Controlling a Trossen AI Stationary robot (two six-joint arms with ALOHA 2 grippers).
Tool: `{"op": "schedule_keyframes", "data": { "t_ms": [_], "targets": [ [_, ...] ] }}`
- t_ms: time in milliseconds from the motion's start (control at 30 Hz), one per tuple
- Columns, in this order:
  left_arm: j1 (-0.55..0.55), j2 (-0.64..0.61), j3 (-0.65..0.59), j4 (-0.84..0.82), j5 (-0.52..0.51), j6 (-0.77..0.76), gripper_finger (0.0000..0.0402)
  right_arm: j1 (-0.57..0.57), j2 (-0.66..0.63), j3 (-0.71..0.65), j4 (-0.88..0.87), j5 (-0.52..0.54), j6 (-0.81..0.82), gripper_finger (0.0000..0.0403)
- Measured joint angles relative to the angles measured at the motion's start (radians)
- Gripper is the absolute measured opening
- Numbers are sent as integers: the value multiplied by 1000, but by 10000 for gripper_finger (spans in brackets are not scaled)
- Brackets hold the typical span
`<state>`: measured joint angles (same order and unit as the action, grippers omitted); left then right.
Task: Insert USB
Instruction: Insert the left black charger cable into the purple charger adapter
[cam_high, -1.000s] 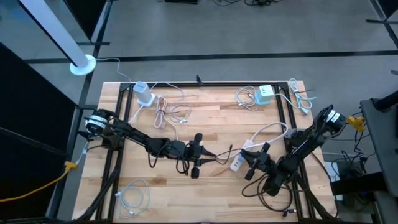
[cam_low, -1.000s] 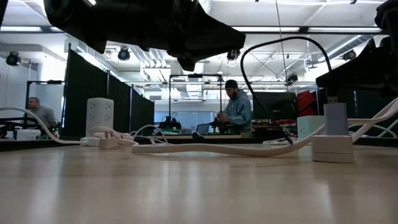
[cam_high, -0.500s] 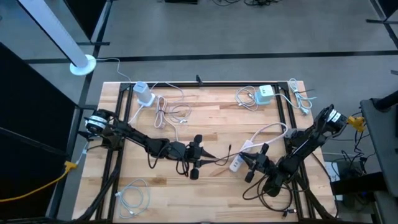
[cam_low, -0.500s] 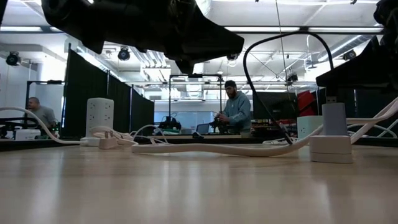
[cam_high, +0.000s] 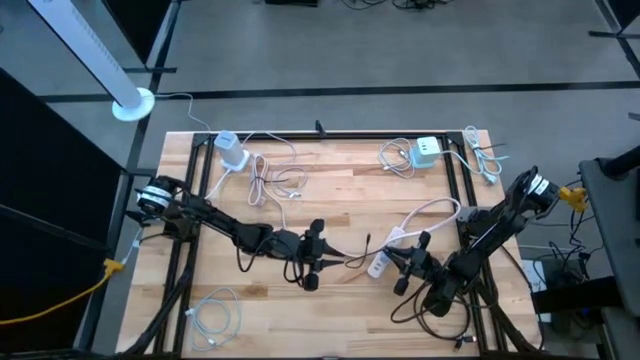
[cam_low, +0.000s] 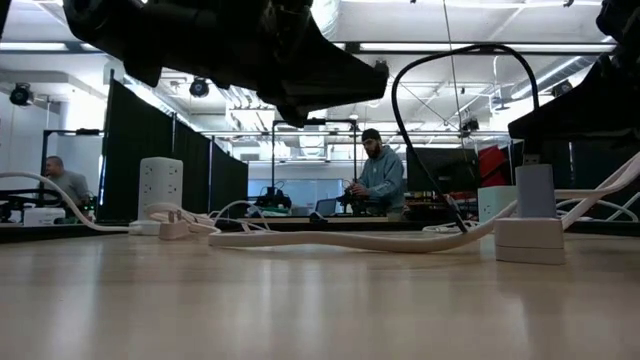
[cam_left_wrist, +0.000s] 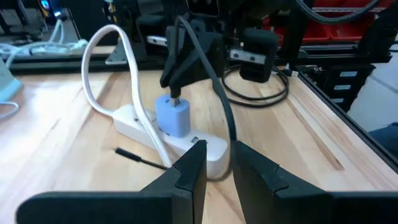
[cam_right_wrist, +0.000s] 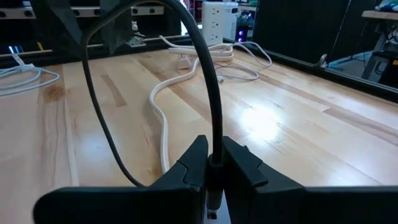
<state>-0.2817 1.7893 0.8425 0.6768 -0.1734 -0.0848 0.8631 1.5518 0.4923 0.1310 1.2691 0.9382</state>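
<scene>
Black cable arcs between two dark robot arms over a pale wooden surface. The right tool pinches this cable's plug end between its fingers, right above a blue charger plugged into a white power strip near the surface's middle. The left tool, just beside the strip, grips nothing between nearly closed fingers.

No readable text, label, brand, number or sign is showing anywhere; the white power strip and blue charger are showing plain faces.
</scene>
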Motion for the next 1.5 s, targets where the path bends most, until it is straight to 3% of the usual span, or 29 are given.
{"op": "schedule_keyframes", "data": {
  "t_ms": [267,500,1500],
  "targets": [
    [-1,-6,0,-13,0,-15,63,-6,-32,0,-45,-38,5,18],
    [-17,-62,0,-149,0,-67,63,-8,-34,0,-52,-41,4,18],
    [-53,-81,0,-143,0,-56,63,-13,-107,-1,-179,-87,53,18]
  ]
}}
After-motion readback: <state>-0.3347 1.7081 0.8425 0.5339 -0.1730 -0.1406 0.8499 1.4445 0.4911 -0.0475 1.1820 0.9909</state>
